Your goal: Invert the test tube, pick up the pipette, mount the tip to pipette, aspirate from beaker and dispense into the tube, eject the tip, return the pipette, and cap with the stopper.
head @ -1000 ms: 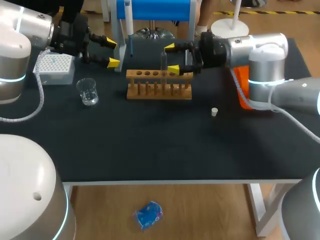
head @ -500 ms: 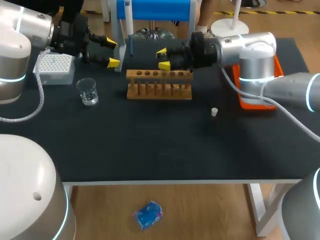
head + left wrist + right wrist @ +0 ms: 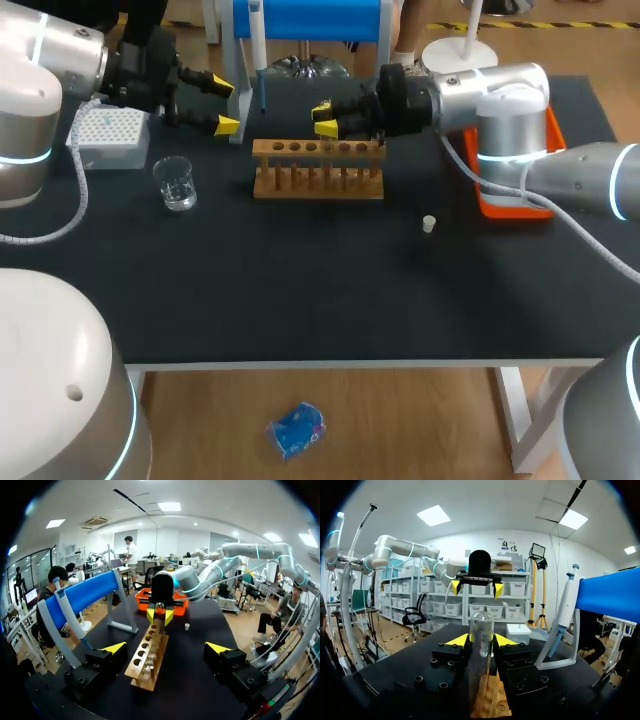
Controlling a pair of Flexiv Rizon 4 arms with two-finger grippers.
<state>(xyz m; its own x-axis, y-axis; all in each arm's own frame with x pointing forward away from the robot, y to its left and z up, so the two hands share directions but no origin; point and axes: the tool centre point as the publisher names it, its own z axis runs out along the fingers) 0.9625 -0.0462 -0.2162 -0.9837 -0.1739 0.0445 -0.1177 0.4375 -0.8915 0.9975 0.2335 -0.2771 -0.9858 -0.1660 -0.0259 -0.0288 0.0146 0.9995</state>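
Observation:
A clear test tube [image 3: 481, 650] stands in the wooden rack [image 3: 318, 168], rounded end up. My right gripper [image 3: 325, 117] is closing on it, and in the right wrist view the yellow tips are on either side of its upper part. My left gripper [image 3: 223, 105] hangs open behind the rack's left end, holding nothing, and faces the rack [image 3: 147, 655] lengthwise. The pipette [image 3: 258, 50] hangs on the blue stand [image 3: 305, 18] beside it. The tip box [image 3: 108, 135] and the glass beaker [image 3: 175, 183] sit at the left. The small white stopper [image 3: 428, 223] lies right of the rack.
An orange tray [image 3: 520, 205] sits at the right, under my right arm. The stand's white legs [image 3: 238, 90] rise just behind the rack, close to both grippers. Bare black tabletop stretches in front of the rack to the near edge.
My right gripper has slid left along the rack's back onto the test tube and is closing on it. The left arm has not moved.

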